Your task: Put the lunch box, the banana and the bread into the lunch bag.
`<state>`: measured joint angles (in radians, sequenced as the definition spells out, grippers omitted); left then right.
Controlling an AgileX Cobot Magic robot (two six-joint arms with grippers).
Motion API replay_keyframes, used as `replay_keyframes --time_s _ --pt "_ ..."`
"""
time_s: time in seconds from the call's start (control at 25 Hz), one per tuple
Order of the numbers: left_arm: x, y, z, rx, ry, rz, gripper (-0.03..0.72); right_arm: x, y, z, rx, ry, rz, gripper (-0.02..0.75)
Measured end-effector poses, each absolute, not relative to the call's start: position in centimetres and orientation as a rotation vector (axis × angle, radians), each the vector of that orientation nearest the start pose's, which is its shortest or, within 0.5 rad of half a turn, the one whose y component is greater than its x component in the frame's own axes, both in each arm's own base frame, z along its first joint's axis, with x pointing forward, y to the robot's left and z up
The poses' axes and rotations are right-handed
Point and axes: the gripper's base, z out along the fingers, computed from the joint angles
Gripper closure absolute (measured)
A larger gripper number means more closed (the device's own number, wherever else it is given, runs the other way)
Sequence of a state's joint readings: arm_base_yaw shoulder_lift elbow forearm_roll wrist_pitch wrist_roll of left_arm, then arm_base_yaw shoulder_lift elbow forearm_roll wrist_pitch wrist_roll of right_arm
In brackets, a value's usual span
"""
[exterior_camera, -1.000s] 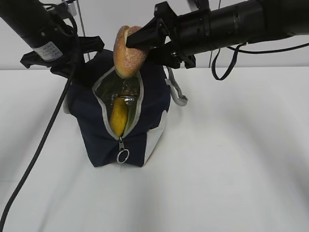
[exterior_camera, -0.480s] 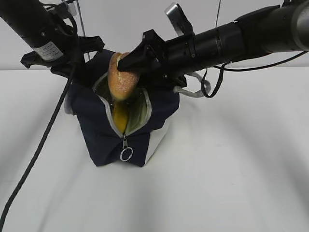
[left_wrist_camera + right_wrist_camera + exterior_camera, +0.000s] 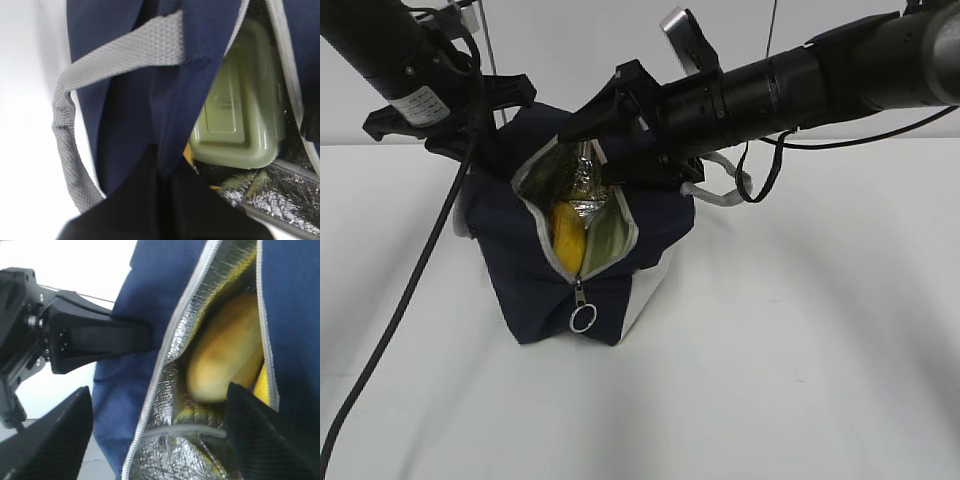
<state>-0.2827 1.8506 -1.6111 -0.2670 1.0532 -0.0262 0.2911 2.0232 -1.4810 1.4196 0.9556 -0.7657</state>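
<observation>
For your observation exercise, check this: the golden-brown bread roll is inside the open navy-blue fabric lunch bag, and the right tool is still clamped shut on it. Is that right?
Not quite. The golden-brown bread roll does lie inside the open navy-blue fabric lunch bag, but the right tool stands open, its fingers clear of the roll. The right wrist view shows it.

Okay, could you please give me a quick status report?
Right tool open over lunch bag. Left tool pinching bag's edge. Bread, banana, lunch box inside. Nothing obstructing.
</observation>
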Motion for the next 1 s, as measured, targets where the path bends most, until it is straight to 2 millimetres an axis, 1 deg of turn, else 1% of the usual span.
replay_keyframes --time_s 0.08,0.16,0.4,0.52,0.6,0.72,0.84,1.0 --pt "37.7 -13.1 28.5 0.233 2.780 -0.433 0.688 39.8 19.1 23.7 -0.251 2.301 1.490 0.105" --pt "37.7 -13.1 28.5 0.233 2.780 -0.433 0.688 39.9 18.3 24.3 -0.241 2.284 1.484 0.106" --pt "37.7 -13.1 28.5 0.233 2.780 -0.433 0.688 40.1 14.6 27.2 -0.228 2.213 1.493 0.124" --pt "37.7 -13.1 28.5 0.233 2.780 -0.433 0.688 39.9 13.8 27.8 -0.251 2.209 1.475 0.134" --pt "37.7 -13.1 28.5 0.233 2.780 -0.433 0.688 39.7 13.7 27.6 -0.285 2.236 1.429 0.141" --pt "37.8 -13.1 28.5 0.233 2.779 -0.433 0.688 39.9 13.2 26.7 -0.344 2.304 1.269 0.146" --pt "37.8 -13.1 28.5 0.233 2.779 -0.433 0.688 40.0 12.9 26.2 -0.375 2.333 1.178 0.147" --pt "37.8 -13.1 28.5 0.232 2.778 -0.433 0.688 40.3 12.8 25.4 -0.382 2.360 1.150 0.147"
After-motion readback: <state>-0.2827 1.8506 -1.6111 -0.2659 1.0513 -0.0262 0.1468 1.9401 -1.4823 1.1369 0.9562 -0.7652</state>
